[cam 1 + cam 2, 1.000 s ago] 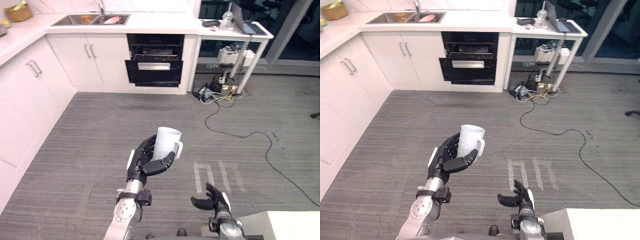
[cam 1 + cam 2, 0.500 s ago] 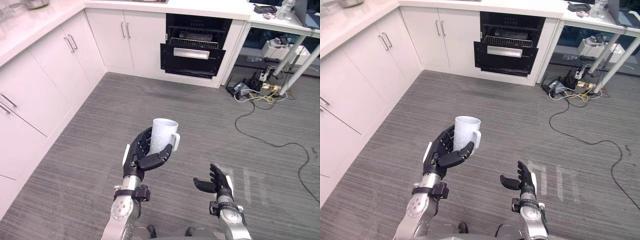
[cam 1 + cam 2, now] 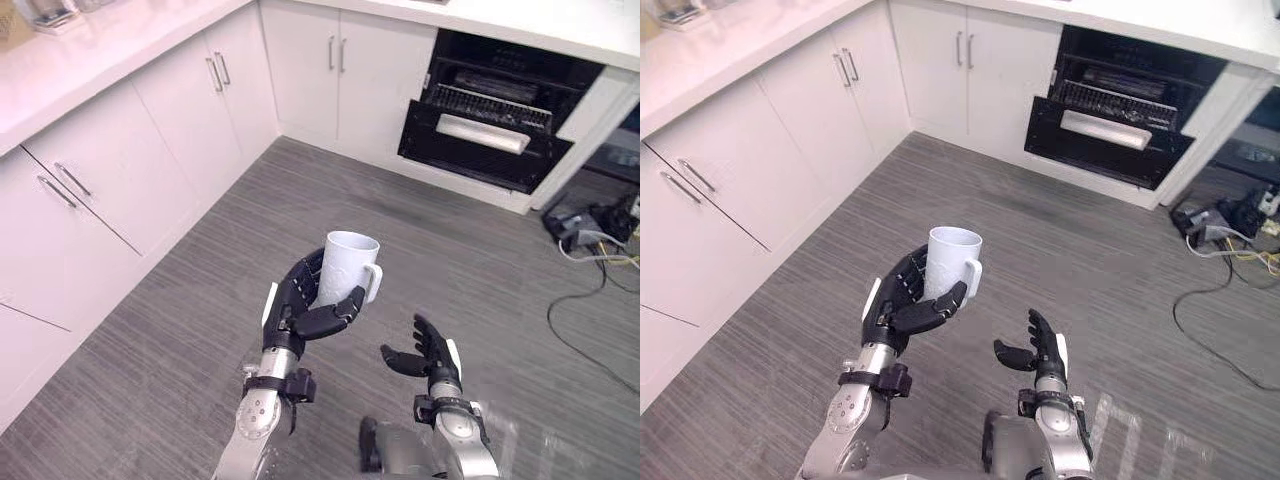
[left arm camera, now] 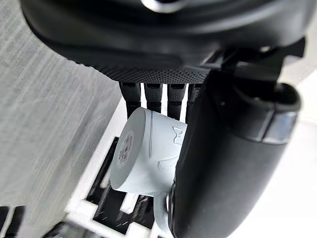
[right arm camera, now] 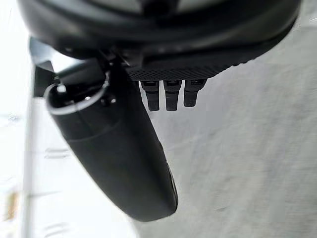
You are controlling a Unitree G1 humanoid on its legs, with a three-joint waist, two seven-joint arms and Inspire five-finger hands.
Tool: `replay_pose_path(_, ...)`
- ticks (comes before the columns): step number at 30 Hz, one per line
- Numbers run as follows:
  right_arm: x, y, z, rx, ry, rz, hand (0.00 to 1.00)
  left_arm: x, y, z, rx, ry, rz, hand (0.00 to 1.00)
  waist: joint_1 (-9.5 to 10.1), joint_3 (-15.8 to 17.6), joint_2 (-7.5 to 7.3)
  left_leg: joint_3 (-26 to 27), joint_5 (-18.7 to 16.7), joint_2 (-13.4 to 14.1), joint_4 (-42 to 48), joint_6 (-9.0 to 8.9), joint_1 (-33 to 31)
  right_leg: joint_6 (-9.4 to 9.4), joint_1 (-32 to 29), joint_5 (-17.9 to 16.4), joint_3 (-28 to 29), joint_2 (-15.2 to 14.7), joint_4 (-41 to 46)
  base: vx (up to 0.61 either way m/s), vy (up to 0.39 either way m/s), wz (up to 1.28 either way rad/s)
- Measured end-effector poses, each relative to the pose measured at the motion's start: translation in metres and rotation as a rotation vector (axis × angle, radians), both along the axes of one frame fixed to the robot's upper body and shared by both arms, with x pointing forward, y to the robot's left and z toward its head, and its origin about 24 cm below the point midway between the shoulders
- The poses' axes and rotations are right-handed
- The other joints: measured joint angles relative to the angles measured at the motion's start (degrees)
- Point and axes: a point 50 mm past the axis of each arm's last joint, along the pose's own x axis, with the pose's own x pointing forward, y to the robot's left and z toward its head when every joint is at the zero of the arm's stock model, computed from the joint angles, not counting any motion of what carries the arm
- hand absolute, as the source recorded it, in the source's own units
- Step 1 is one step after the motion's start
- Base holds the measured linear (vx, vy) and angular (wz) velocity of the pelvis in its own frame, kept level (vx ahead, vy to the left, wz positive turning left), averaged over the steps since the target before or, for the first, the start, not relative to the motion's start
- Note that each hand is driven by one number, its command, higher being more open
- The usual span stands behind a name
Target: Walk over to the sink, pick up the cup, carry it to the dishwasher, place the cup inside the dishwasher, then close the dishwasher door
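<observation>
White cabinets (image 3: 150, 170) border the grey floor (image 3: 180, 330), and the black dishwasher (image 3: 500, 130) stands ajar at its far right edge, well apart from the plain white cup (image 3: 345, 268), held upright in the left hand's (image 3: 297, 303) curled fingers, while the right hand (image 3: 432, 358) hangs beside it, loosely spread.

Bright, even light from above. The white counter (image 3: 110, 50) glares, losing detail; the floor (image 3: 150, 330) is evenly lit, the dishwasher (image 3: 470, 155) dark inside. In the wrist views the left hand (image 4: 228, 148) and right hand (image 5: 119, 158) are near-black against bright backgrounds, the cup (image 4: 148, 153) softly shaded
</observation>
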Motion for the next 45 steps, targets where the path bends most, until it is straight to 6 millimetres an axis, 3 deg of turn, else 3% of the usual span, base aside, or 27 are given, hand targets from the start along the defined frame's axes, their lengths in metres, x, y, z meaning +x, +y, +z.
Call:
replay_pose_path(2, 0.005, 0.003, 0.013, 0.005, -0.066, 0.007, 0.9, -0.001, -0.001, 0.007, -0.024, -0.026, 0.005, 0.3, 1.38, 0.06, -0.02, 4.72, -2.34, 5.08, 13.56, 1.34, -7.59, -0.25, 6.99, -0.7, 0.09, 0.85, -4.54, 0.48, -0.082, 0.0)
replay_pose_path(5, 0.015, 0.003, 0.025, 0.001, -0.139, -0.002, 0.9, -0.001, -0.004, 0.015, -0.046, -0.064, -0.007, 0.3, 3.33, 0.06, -0.31, 6.93, -6.34, 7.09, 9.01, 3.56, -15.99, 0.74, 10.93, -1.51, 1.48, 0.15, -8.07, 0.29, 0.029, -0.14)
replay_pose_path(8, 0.021, -0.001, 0.019, -0.009, -0.112, -0.011, 0.9, -0.001, -0.003, 0.013, -0.042, -0.055, -0.005, 0.3, 4.07, 0.22, -0.67, 3.56, -4.85, 2.47, -11.05, 2.49, -19.57, 3.88, 13.55, -4.04, 2.87, -3.25, -8.73, 0.36, 0.229, -0.18)
replay_pose_path(10, 0.02, -0.005, 0.009, -0.02, -0.063, -0.022, 0.9, -0.001, 0.0, 0.011, -0.035, -0.05, 0.005, 0.3, 4.42, 0.13, -0.6, 2.2, 4.14, 0.36, -19.98, 1.93, -19.05, 6.34, 14.45, -6.35, 4.76, -4.82, -8.54, 0.33, 0.263, -0.36)
replay_pose_path(11, 0.019, -0.004, 0.004, -0.018, -0.033, -0.024, 0.9, -0.001, 0.002, 0.01, -0.027, -0.046, 0.011, 0.3, 4.77, -0.1, -0.88, 3.16, 6.0, -0.61, -19.33, 3.7, -18.28, 6.81, 15.18, -7.29, 6.1, -6.05, -8.57, 0.35, 0.267, -0.38)
replay_pose_path(12, 0.016, -0.001, -0.001, -0.01, -0.01, -0.021, 0.9, 0.001, 0.008, 0.01, -0.017, -0.047, 0.031, 0.3, 4.52, -0.33, -2.33, 4.43, 3.0, -1.82, -16.37, 5.08, -19.24, 7.09, 15.26, -7.97, 7.44, -7.93, -8.15, 0.54, 0.398, -0.37)
replay_pose_path(14, 0.014, 0.001, -0.004, -0.004, 0.007, -0.016, 0.9, 0.001, 0.012, 0.008, -0.007, -0.038, 0.051, 0.3, 4.5, -0.12, -2.92, 6.09, -1.47, -2.54, -12.55, 6.63, -19.27, 8.2, 13.33, -8.6, 9.85, -9.5, -2.34, 0.5, 0.36, -0.26)
replay_pose_path(15, 0.013, 0.002, -0.006, 0.0, 0.017, -0.018, 0.9, 0.001, 0.014, 0.005, 0.011, -0.023, 0.049, 0.3, 4.18, -0.11, -3.26, 7.19, -3.57, -3.5, -12.31, 7.52, -17.33, 9.96, 9.54, -8.45, 11.35, -10.71, 7.69, 0.53, 0.34, -0.23)
replay_pose_path(16, 0.013, 0.007, -0.007, 0.016, 0.026, -0.015, 0.9, 0.0, 0.018, -0.002, 0.044, 0.004, 0.047, 0.3, 3.34, 0.07, -4.09, 8.35, -5.05, -5.15, -14.36, 8.39, -12.67, 13.82, 4.1, -7.57, 13.54, -11.92, 23.44, 0.54, 0.299, -0.16)
replay_pose_path(18, 0.013, 0.011, -0.007, 0.031, 0.026, -0.009, 0.9, -0.003, 0.021, -0.006, 0.061, 0.029, 0.049, 0.3, 2.4, 0.17, -4.26, 8.78, -5.57, -5.87, -17.23, 8.99, -8.06, 13.2, 0.83, -7.86, 13.59, -11.39, 32.24, 0.36, 0.121, -0.13)
replay_pose_path(19, 0.015, 0.016, -0.006, 0.034, 0.02, 0.01, 0.9, -0.004, 0.021, -0.007, 0.062, 0.036, 0.051, 0.3, 2.36, 0.16, -4.22, 9.44, -5.63, -5.87, -20.9, 9.05, -3.7, 11.28, -2.75, -8.75, 11.8, -10.42, 36.48, 0.41, 0.092, -0.27)
replay_pose_path(23, 0.021, 0.028, 0.005, 0.054, -0.037, 0.031, 0.9, -0.003, 0.014, 0.003, 0.045, -0.01, 0.024, 0.3, 1.27, -0.02, -4.54, 10.74, -6.49, -4.9, -28.75, 7.75, 5.22, 7.27, -13.21, -10.87, 4.79, -6.61, 27.79, 0.4, 0.013, -0.23)
replay_pose_path(25, 0.022, 0.026, 0.006, 0.047, -0.043, 0.032, 0.9, -0.001, 0.007, 0.006, 0.042, -0.026, -0.006, 0.3, 0.61, -0.25, -4.72, 10.69, -7.2, -4.89, -31.36, 6.47, 8.33, 5.03, -15.58, -8.22, 3.84, -4.54, 15.51, 0.44, -0.047, 0.05)
replay_pose_path(26, 0.021, 0.024, 0.005, 0.042, -0.035, 0.033, 0.9, -0.001, 0.005, 0.007, 0.05, -0.038, -0.016, 0.3, 0.12, -0.6, -5.33, 10.33, -7.99, -5.26, -32.22, 5.23, 9.77, 3.25, -15.92, -1.14, 3.83, -3.28, 7.13, 0.52, -0.09, 0.37)
replay_pose_path(27, 0.017, 0.021, 0.0, 0.033, -0.01, 0.031, 0.9, -0.001, 0.001, 0.004, 0.047, -0.025, -0.025, 0.3, -0.77, -0.88, -4.54, 8.51, -9.07, -4.49, -32.15, 3.95, 11.47, 1.27, -14.44, 4.82, 3.58, -2.71, 6.69, 0.54, -0.096, 0.28)
replay_pose_path(28, 0.015, 0.02, -0.003, 0.026, 0.007, 0.031, 0.9, -0.002, -0.001, 0.001, 0.042, -0.011, -0.029, 0.3, -0.62, -1.25, -3.41, 8.25, -9.17, -3.23, -31.81, 3.72, 11.83, 0.59, -13.8, 4.36, 2.66, -1.85, 6.91, 0.66, -0.142, 0.25)
replay_pose_path(31, 0.008, 0.014, -0.006, 0.011, 0.028, 0.029, 0.9, -0.001, -0.004, -0.003, 0.031, 0.007, -0.026, 0.3, -0.65, -1.31, -1.92, 6.59, -6.43, 0.33, -18.48, 1.16, 9.07, -1.28, -7.79, 1.55, 0.47, 0.53, 4.33, 0.55, -0.155, 0.11)
replay_pose_path(32, 0.001, 0.013, -0.003, 0.014, 0.017, 0.022, 0.9, -0.002, -0.005, -0.003, 0.022, 0.014, -0.022, 0.3, -0.35, -1.12, -1.69, 5.67, -1.17, 2.11, -6.37, 0.57, 5.26, -1.62, -2.86, 0.9, 0.14, 1.27, 1.47, 0.45, -0.121, 0.04)
replay_pose_path(33, -0.001, 0.014, 0.004, 0.018, -0.015, 0.021, 0.9, -0.003, -0.005, -0.002, 0.01, 0.011, -0.015, 0.3, 0.17, -1.03, -1.56, 5.96, 1.86, 4.41, 5.9, 0.73, 0.6, -1.54, 2.06, 0.04, 0.92, 1.89, -2.11, 0.52, -0.13, -0.11)
replay_pose_path(35, 0.002, 0.015, 0.012, 0.024, -0.054, 0.019, 0.9, -0.004, -0.006, -0.001, -0.006, 0.007, -0.014, 0.3, 1.49, -1.45, -0.69, 6.64, -0.98, 7.15, 14.41, 1.22, -5.37, -1.73, 5.75, -0.26, 2.32, 3.12, -5.04, 0.28, -0.024, -0.39)
replay_pose_path(36, 0.007, 0.018, 0.018, 0.026, -0.087, 0.029, 0.9, -0.005, -0.005, 0.002, -0.012, -0.004, -0.015, 0.3, 2.49, -1.41, -0.98, 7.77, -3.44, 8.01, 14.69, 2.71, -9.28, -2.35, 7.88, -1.24, 4.15, 3.25, -6.63, 0.36, 0.04, -0.67)
replay_pose_path(37, 0.012, 0.019, 0.021, 0.026, -0.108, 0.037, 0.9, -0.006, -0.004, 0.003, -0.014, -0.01, -0.015, 0.3, 3.4, -1.33, -1.31, 7.86, -5.52, 7.68, 11.1, 3.79, -12.36, -1.93, 9.24, -1.93, 6.21, 2.85, -7.53, 0.36, 0.072, -0.8)
replay_pose_path(40, 0.019, 0.02, 0.018, 0.018, -0.1, 0.05, 0.9, -0.008, -0.002, 0.0, -0.011, 0.006, -0.005, 0.3, 4.32, -1.35, -1.45, 4.23, -6.13, 3.59, -5.49, 2.8, -16.24, 0.22, 11.52, -4.35, 10.03, 0.43, -7.61, 0.3, 0.165, -0.63)
replay_pose_path(41, 0.019, 0.017, 0.013, 0.005, -0.075, 0.051, 0.9, -0.009, -0.001, -0.002, -0.011, 0.011, -0.004, 0.3, 4.31, -1.39, -1.41, 1.87, -3.33, 1.33, -15.91, 2.18, -16.25, 1.65, 12.4, -5.79, 11.42, -0.75, -7.42, 0.44, 0.316, -0.6)
replay_pose_path(42, 0.018, 0.014, 0.008, -0.006, -0.05, 0.048, 0.9, -0.009, -0.001, -0.002, -0.01, 0.012, -0.004, 0.3, 4.35, -1.45, -1.27, 0.16, 2.97, 0.32, -22.65, 1.59, -15.77, 2.85, 12.84, -7.23, 12.62, -1.53, -6.9, 0.52, 0.368, -0.72)
replay_pose_path(43, 0.016, 0.012, -0.002, -0.013, -0.002, 0.045, 0.9, -0.01, 0.001, -0.005, 0.002, 0.023, 0.002, 0.3, 4.65, -2.21, -1.67, 0.65, 9.61, -1.4, -24.67, 3.63, -13.96, 4.52, 13.29, -8.29, 14.96, -2.72, -6.32, 0.47, 0.324, -0.55)
replay_pose_path(45, 0.013, 0.014, -0.007, -0.006, 0.03, 0.038, 0.9, -0.007, 0.007, -0.005, 0.016, 0.023, 0.025, 0.3, 3.59, -2.45, -3.6, 2.0, 7.6, -3.5, -21.56, 6.39, -15.21, 5.18, 13.82, -8.45, 16.24, -5.67, -7.06, 0.43, 0.262, -0.2)
